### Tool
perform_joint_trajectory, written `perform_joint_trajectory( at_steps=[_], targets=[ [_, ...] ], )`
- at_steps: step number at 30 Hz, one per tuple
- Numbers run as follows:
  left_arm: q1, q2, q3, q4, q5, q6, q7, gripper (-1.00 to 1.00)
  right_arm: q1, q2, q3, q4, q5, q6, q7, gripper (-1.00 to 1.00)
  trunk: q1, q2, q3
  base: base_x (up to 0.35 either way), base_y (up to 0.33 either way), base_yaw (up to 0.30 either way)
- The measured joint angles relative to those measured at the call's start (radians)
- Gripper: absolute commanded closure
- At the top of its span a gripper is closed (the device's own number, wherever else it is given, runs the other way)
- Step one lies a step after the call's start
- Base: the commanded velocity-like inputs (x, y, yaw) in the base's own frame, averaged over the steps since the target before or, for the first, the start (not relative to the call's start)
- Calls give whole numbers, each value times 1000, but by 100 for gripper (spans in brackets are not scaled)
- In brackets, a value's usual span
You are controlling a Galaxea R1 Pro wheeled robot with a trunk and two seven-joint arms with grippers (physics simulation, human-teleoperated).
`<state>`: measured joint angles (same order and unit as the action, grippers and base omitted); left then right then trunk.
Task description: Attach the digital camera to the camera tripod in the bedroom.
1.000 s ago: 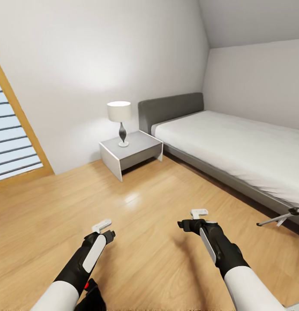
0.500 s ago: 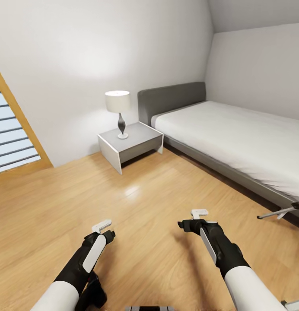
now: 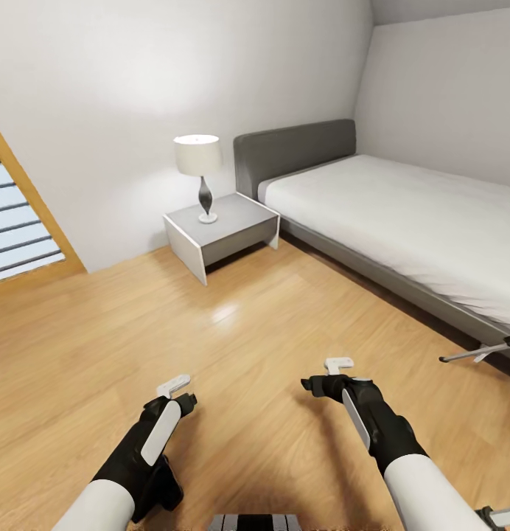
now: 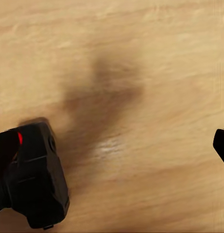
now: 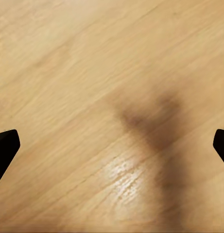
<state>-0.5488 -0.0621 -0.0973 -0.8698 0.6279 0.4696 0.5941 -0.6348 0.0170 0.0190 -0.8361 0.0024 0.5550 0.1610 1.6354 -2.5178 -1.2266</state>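
Observation:
The digital camera (image 3: 163,485), black with a red button, lies on the wood floor under my left forearm. In the left wrist view the digital camera (image 4: 33,180) lies close beside one side of the gripper. My left gripper (image 3: 180,392) hangs open above the floor, holding nothing. My right gripper (image 3: 326,375) is open too, and its two black fingertips (image 5: 5,148) stand far apart over bare planks. A silver leg with a black joint, part of the camera tripod (image 3: 476,354), lies on the floor by the bed at the far right. The remainder of it is cut off.
In the bedroom a grey bed (image 3: 373,262) with a white mattress runs along the right wall. A grey nightstand (image 3: 222,232) carrying a lit lamp (image 3: 198,171) stands beside the headboard. A wood-framed window (image 3: 23,236) is at the left. Open plank floor (image 3: 255,324) lies ahead.
The whole picture has shifted: bed, nightstand and tripod leg sit higher in the frame, so the head camera moved. Both arms keep their pose and both grippers stay open.

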Motion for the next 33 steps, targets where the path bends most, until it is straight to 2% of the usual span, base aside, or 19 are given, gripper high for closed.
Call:
perform_joint_trajectory(
  at_steps=[33],
  targets=[
    [0,-3,0,-4,0,0,0,-100,0,1,1,0,2,-1,5,-100,15,-8,-128,0,0,0]
  ],
)
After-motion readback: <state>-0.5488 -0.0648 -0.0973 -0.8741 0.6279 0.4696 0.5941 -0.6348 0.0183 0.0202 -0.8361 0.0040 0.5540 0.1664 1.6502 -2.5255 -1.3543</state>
